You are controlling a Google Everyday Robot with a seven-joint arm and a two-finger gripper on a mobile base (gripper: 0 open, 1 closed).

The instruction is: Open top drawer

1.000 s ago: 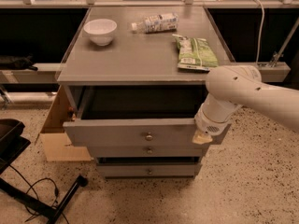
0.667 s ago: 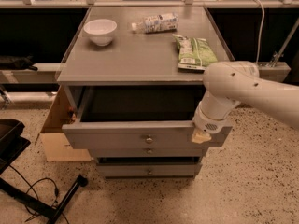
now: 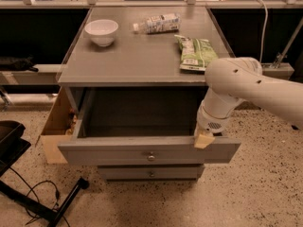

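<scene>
The top drawer is pulled well out of the grey cabinet. Its wide grey front faces me with a small round brass knob at its middle, and its deep grey box is open to view and looks empty. My gripper hangs from the white arm at the right. Its tan tip rests on the top edge of the drawer front, right of the knob. A narrower grey drawer below is closed.
On the cabinet top stand a white bowl, a bottle lying on its side and a green snack bag. A cardboard box sits left of the cabinet. A black stand base and cables lie at the lower left.
The top drawer has slid further out toward me, and the gripper has barely moved.
</scene>
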